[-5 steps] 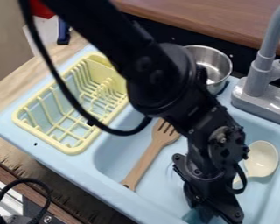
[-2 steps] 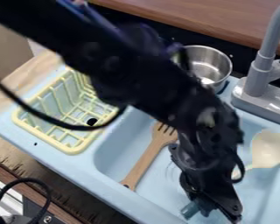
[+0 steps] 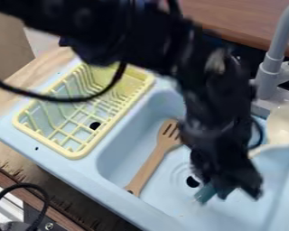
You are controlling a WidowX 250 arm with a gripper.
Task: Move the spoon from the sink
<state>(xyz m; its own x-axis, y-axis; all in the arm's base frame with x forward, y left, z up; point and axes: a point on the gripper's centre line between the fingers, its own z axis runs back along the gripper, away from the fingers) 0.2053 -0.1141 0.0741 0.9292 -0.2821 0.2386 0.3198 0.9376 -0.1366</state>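
Note:
The black gripper [image 3: 230, 191] hangs over the right half of the light blue sink [image 3: 117, 155], shut on the handle of the cream spoon [image 3: 284, 125]. The spoon's round bowl is held up at the right edge, near the faucet base. Its handle runs down and left behind the gripper, and a teal end sticks out at the gripper's lower left. The middle of the handle is hidden by the gripper.
A slotted wooden spatula [image 3: 152, 163] lies in the sink, left of the dark drain hole [image 3: 193, 182]. A yellow dish rack [image 3: 74, 155] stands at left, the grey faucet [image 3: 269, 74] at upper right.
The gripper and spoon have risen together, moving up in the view, the bowl also slightly right. The upper arm has shifted and now covers the metal pot; the spatula has stayed put.

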